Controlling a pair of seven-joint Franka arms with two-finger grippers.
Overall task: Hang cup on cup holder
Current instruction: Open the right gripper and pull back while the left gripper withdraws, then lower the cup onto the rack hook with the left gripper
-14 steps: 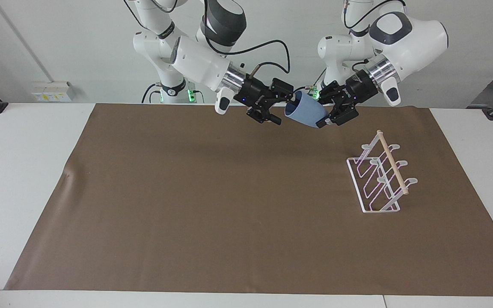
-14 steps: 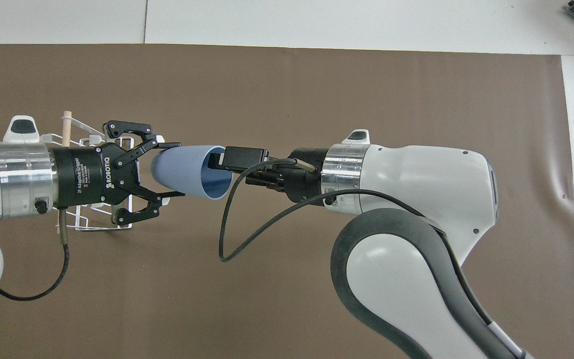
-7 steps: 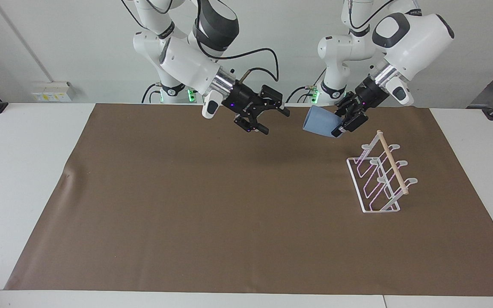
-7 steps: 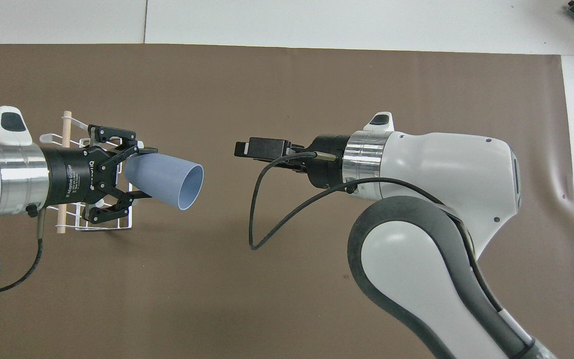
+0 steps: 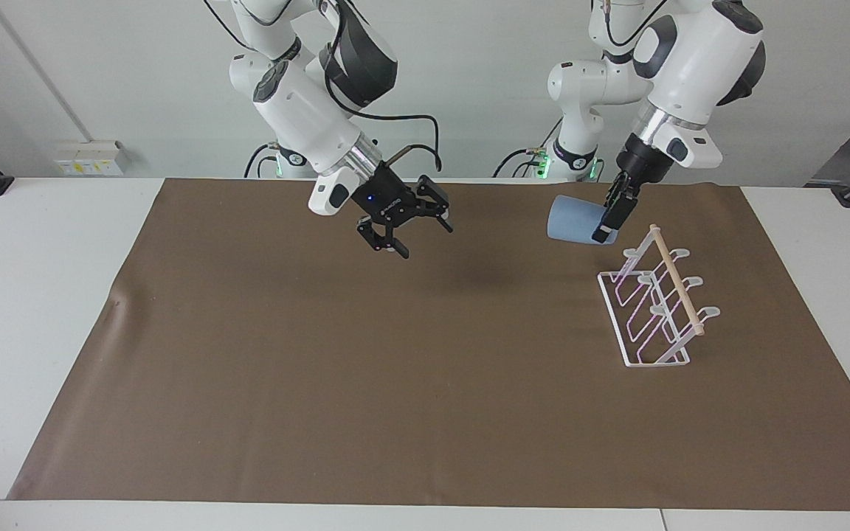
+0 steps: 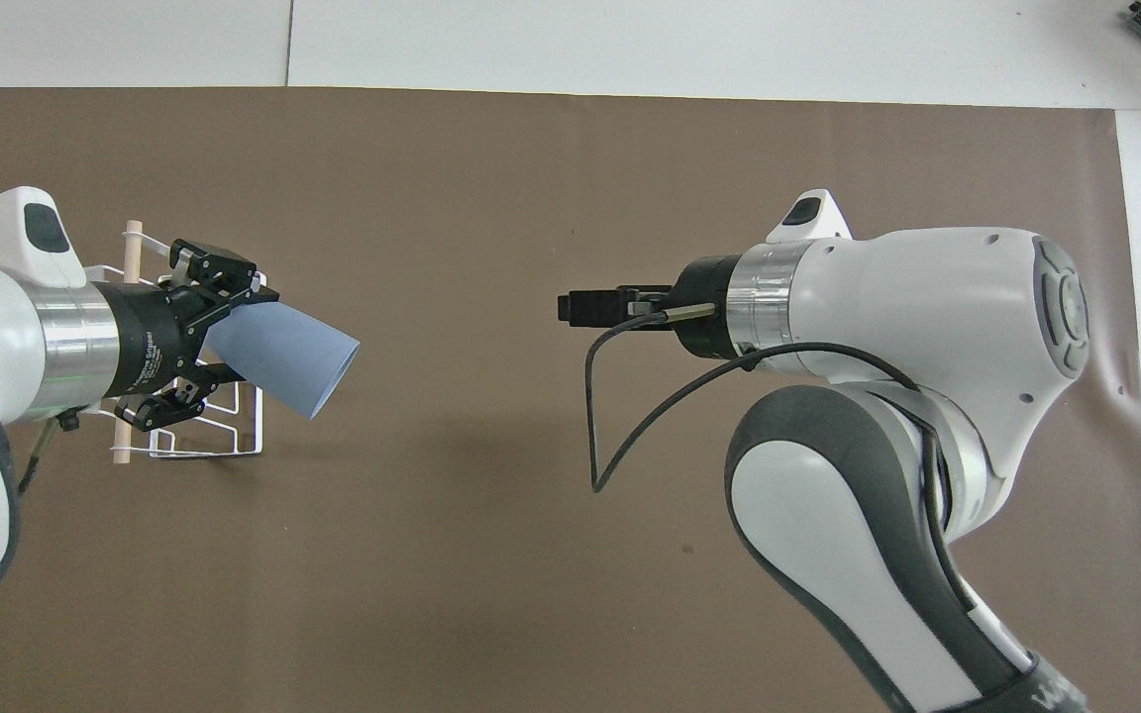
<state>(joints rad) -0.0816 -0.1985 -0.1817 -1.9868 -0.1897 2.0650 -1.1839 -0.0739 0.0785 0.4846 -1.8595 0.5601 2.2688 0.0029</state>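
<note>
Your left gripper (image 5: 608, 221) has its fingers clenched on the cup (image 5: 572, 220), up in the air just beside the rack (image 5: 650, 310). Next, tip the cup's mouth down onto a prong. Your right gripper (image 5: 404, 230) is moving away, fingers released.

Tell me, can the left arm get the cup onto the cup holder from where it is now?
Probably yes. The left gripper holds the cup on its side in the air, right beside the cup holder, whose prongs are bare. The right gripper is open over the mat's middle, well clear.
</note>
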